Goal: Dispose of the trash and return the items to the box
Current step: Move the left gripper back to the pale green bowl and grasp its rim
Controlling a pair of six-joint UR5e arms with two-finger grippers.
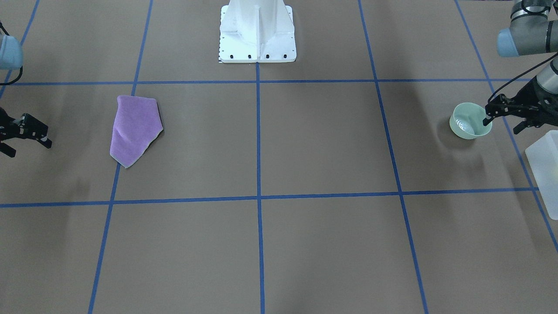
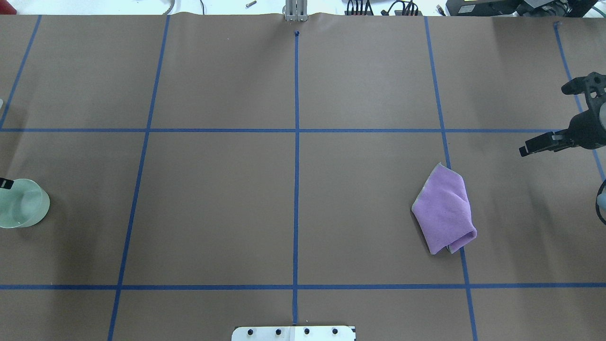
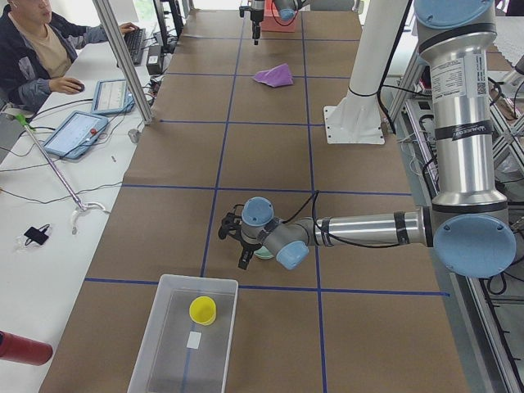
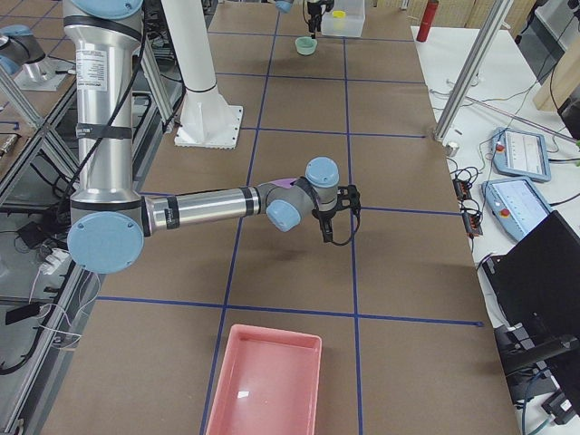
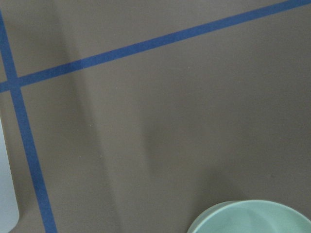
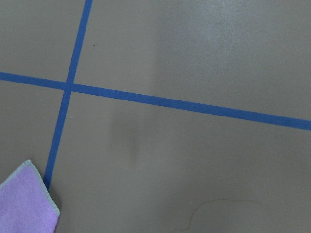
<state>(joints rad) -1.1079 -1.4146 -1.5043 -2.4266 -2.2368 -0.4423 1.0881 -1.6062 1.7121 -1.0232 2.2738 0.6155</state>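
Observation:
A pale green bowl [image 1: 471,122] stands near the table's end on my left side. My left gripper [image 1: 503,124] is open beside it, one fingertip [image 2: 5,183] at the bowl's rim and the other outside it. Only the bowl's edge [image 5: 252,218] shows in the left wrist view. The frosted box [image 3: 168,344] lies just past the bowl, with a yellow cup [image 3: 203,310] inside. A folded purple cloth [image 2: 445,208] lies on the right half of the table. My right gripper [image 2: 551,116] hangs open beyond it, holding nothing. No trash shows on the table.
A pink tray [image 4: 267,381] sits at the table's end on my right. The white pedestal [image 1: 257,32] stands at mid-table on my side. A person [image 3: 41,49] sits at a side desk with tablets. Blue tape lines cross the brown table [image 2: 213,203].

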